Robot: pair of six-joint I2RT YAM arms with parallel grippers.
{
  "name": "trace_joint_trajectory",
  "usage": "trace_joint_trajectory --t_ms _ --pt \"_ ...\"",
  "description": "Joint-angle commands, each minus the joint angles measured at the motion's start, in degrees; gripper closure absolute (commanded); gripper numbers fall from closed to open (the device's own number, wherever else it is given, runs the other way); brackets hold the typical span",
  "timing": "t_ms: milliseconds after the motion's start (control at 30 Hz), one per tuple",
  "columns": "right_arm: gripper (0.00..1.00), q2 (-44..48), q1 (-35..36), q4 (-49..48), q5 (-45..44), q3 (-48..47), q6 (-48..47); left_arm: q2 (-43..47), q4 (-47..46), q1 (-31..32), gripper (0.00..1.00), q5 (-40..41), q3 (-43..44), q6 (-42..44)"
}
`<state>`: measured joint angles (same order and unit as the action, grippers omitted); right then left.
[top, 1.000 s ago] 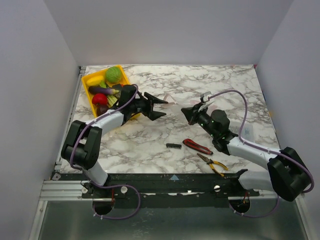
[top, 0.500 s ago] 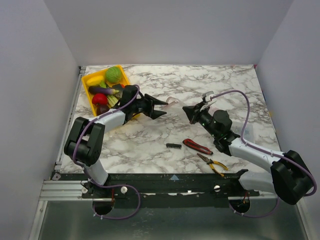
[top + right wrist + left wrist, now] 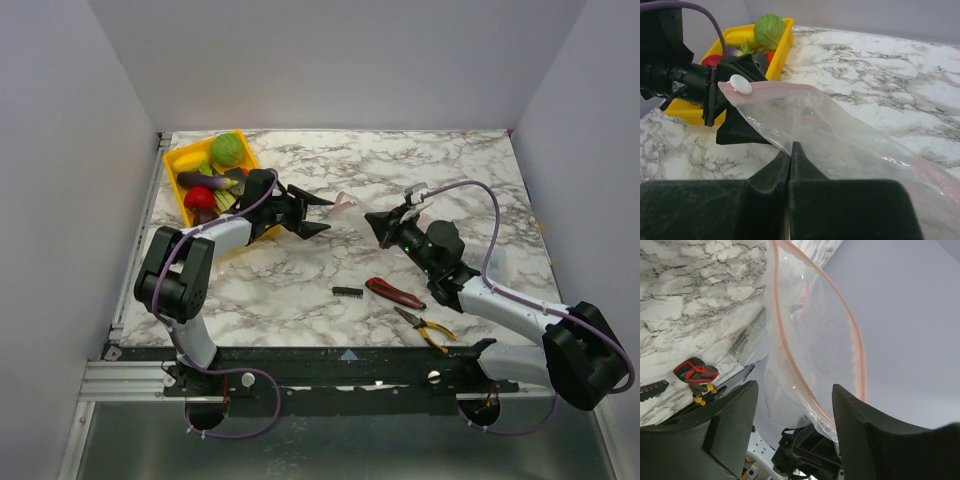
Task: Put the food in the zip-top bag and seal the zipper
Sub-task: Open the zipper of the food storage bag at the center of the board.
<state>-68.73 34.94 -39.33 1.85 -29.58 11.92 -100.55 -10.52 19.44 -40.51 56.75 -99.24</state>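
The clear zip-top bag [image 3: 348, 207] hangs between my two grippers above the table's middle. My right gripper [image 3: 374, 225] is shut on the bag's edge; in the right wrist view its closed fingers [image 3: 790, 150] pinch the plastic [image 3: 840, 140], with the pinkish zipper strip [image 3: 775, 86] and its white slider across the top. My left gripper [image 3: 322, 215] is open, its fingers [image 3: 730, 415] on either side of the bag's mouth [image 3: 810, 340]. The food [image 3: 215, 175], a green round piece, red pieces and an aubergine, lies in the yellow tray [image 3: 176, 163] at the far left.
A red utility knife [image 3: 395, 293], yellow-handled pliers [image 3: 425, 328] and a small black strip [image 3: 347, 291] lie on the marble near the front. The yellow tray sits close behind my left arm. White walls enclose the table.
My left gripper has lowered slightly. My right gripper has lifted a little. The tray and tools have not moved.
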Motion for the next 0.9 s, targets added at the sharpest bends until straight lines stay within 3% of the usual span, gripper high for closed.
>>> trace_joint_trajectory --t_ms 0,100,200,467,733,867 --pt "1.0 0.8 0.7 -1.0 0.3 0.4 -1.1 -0.2 0.5 -1.0 0.33 0.0 1.1 -1.1" --pt "1.0 0.5 0.8 -0.9 0.2 0.4 -1.2 0.3 -0.2 -1.8 0.26 -0.5 0.6 -1.6" --pt "1.0 0.5 1.0 -1.1 -0.3 0.5 -1.2 1.7 -2.6 -2.4 0.27 0.1 -0.7 -3.1" --pt "1.0 -0.1 1.6 -2.6 -1.6 0.7 -1.8 1.3 -1.5 -0.7 0.52 0.6 -0.5 -4.6" --pt "1.0 -2.0 3.9 -4.3 -6.3 0.7 -3.9 0.6 -0.8 0.2 0.58 1.7 1.3 -5.1" --pt "1.0 -1.9 5.1 -2.1 -7.5 -0.9 -5.4 0.6 1.5 -0.1 0.77 3.2 3.3 -1.6"
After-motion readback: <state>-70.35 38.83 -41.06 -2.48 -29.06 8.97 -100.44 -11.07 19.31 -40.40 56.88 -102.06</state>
